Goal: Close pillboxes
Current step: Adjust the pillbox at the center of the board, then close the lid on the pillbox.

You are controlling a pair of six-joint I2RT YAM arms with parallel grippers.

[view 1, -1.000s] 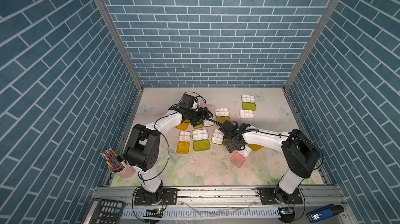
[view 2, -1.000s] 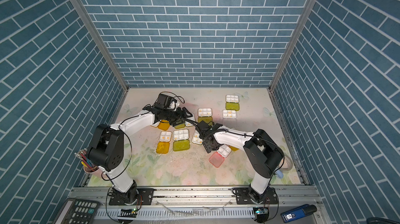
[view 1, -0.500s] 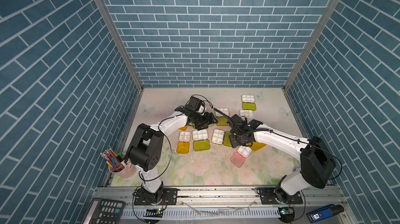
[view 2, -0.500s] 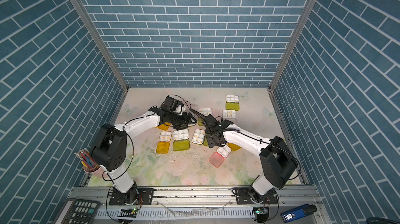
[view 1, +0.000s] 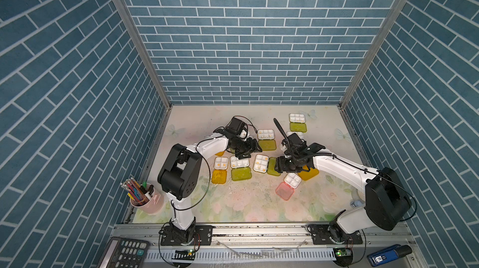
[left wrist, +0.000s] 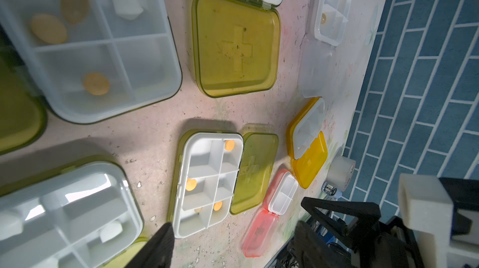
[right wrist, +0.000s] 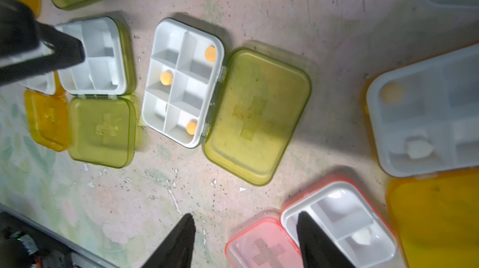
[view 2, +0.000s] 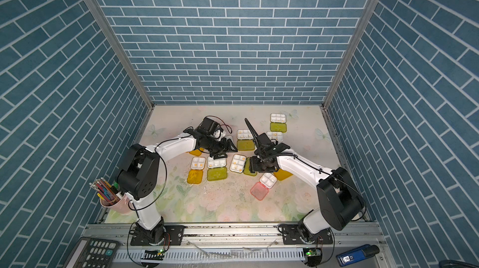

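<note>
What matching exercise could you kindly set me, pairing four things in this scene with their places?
Things:
1. pink-lidded pillbox
2. pencil cup
3. calculator
4. blue handheld device

Places:
a. front ledge, at the right arm's end
b. lying open on the flowered table
c. by the side wall, next to the left arm's base
d. front ledge, at the left arm's end

Pairs: 1-b, 2-c, 3-d, 4-a.
</note>
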